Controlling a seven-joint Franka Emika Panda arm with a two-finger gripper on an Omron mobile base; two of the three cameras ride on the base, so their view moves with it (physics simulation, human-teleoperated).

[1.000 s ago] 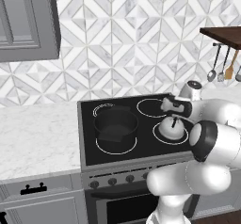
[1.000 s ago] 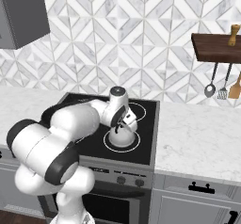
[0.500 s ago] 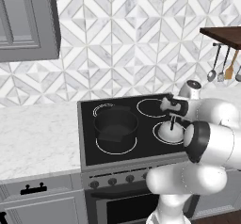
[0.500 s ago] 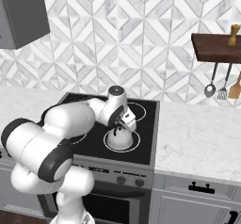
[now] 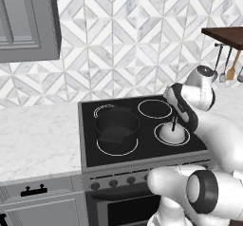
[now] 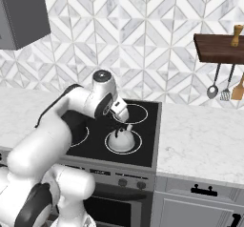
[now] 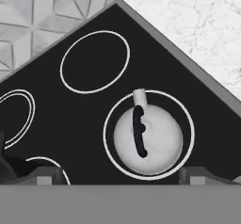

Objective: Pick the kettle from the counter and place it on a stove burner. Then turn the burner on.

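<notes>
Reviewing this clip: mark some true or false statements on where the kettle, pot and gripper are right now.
1. The kettle sits inside a burner ring. True.
2. The gripper is shut on the kettle's handle. False: it is open, above the kettle.
3. The black pot is on the stove. True.
4. The kettle stands on the counter. False: it is on the stove.
5. The pot and kettle touch. False: they stand apart.
</notes>
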